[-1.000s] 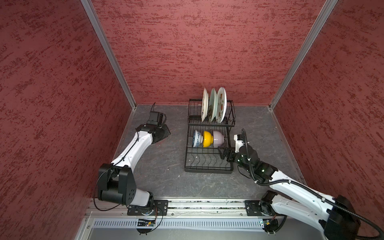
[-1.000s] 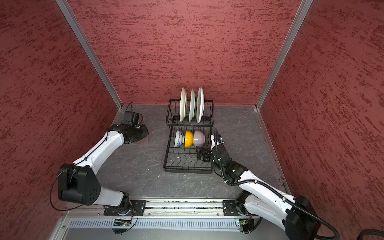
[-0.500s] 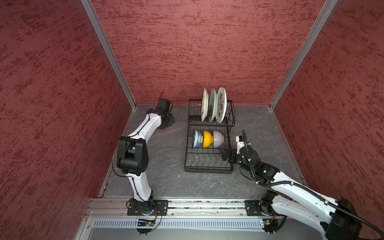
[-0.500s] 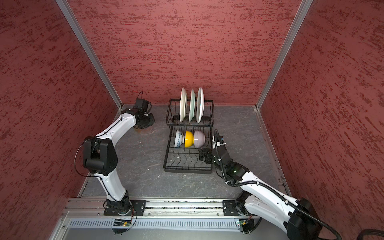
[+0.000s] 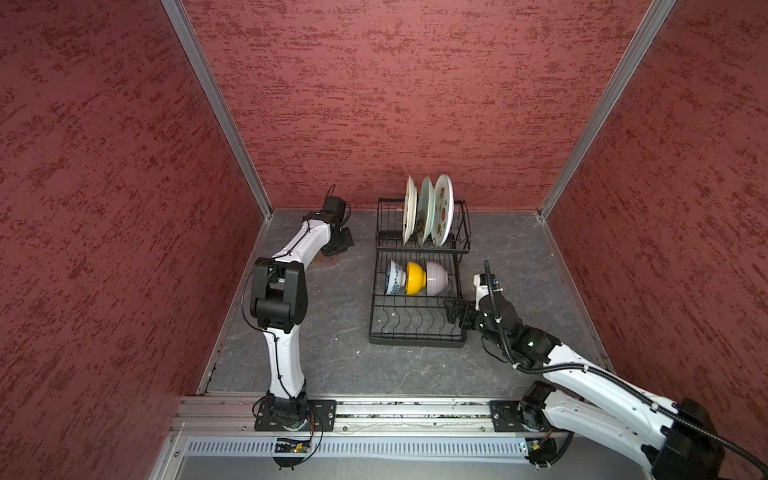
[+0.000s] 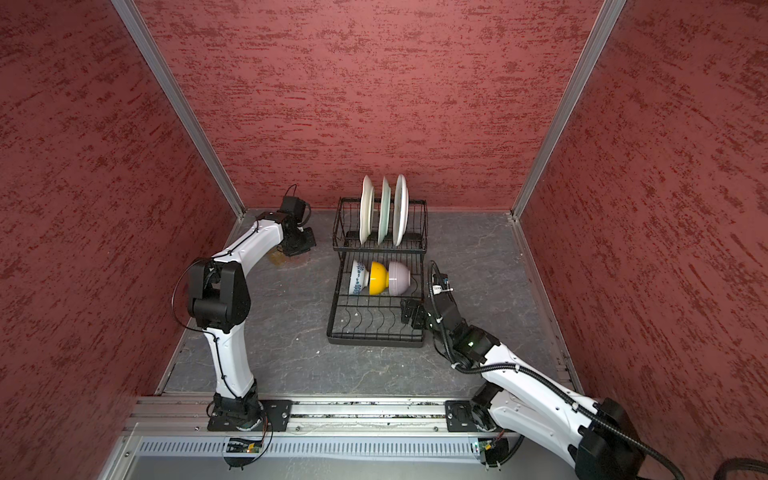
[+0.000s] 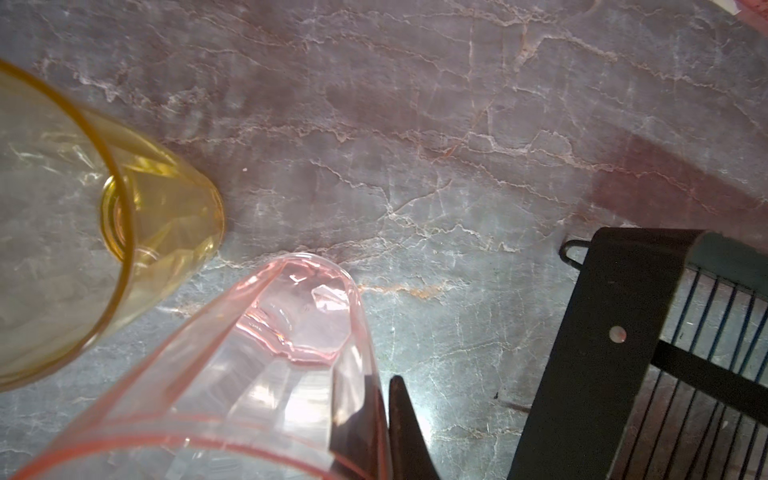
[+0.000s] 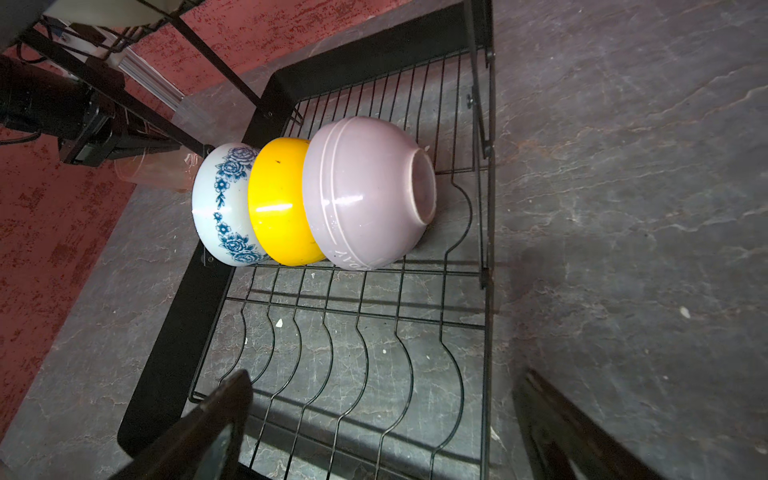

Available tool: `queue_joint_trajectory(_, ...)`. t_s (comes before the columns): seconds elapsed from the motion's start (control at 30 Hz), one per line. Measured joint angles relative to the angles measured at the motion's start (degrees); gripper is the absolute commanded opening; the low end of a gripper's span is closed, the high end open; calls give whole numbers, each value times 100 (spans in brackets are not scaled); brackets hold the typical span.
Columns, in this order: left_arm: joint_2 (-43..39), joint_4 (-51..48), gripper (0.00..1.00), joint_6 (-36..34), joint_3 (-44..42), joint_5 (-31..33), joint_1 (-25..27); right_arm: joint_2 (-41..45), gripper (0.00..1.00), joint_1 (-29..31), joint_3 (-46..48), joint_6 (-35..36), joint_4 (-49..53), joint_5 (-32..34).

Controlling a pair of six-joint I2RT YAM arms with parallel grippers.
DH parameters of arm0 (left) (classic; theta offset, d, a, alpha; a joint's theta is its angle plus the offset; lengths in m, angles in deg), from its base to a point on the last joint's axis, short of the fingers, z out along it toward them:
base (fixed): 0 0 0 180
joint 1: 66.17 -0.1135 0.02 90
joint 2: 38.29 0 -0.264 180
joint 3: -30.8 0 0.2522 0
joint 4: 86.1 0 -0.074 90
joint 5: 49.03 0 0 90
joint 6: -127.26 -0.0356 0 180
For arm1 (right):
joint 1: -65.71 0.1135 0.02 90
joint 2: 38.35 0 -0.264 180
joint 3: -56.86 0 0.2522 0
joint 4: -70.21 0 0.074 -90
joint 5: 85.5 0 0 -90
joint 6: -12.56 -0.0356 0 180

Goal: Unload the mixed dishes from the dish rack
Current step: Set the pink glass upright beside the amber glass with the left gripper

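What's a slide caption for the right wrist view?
Open right gripper at the dish rack, facing pale pink bowl, yellow bowl and blue-white bowl on edge.

The left arm [image 5: 291, 249] reaches far back, elbow high, left gripper [image 5: 338, 246] pinched tight. The right arm [image 5: 582, 374] stretches low, right gripper [image 5: 453, 313] spread wide.

Left arm [image 5: 309, 239] back, nearer rack [image 5: 415, 341] (elbow up)

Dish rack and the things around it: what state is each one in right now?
Dish rack: partly loaded.
Three plates: upright in the back tier.
Three bowls: on their sides, nested, front tier.
Pink glass: pinched by its wall, off the rack.
Amber glass: upright on table, free.
Left pincer: shut on the glass.
Right pincer: open, empty.
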Motion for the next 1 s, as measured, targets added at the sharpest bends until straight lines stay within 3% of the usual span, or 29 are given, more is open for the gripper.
queue_joint_trajectory(0.7, 874, -546, 4, -254, 970, 52, 70, 422, 99, 0, 146, -273, 302, 39)
queue_joint_trajectory(1.0, 925, -719, 17, -369, 1156, 63, 90, 420, 99, 0, 225, -317, 339, 37)
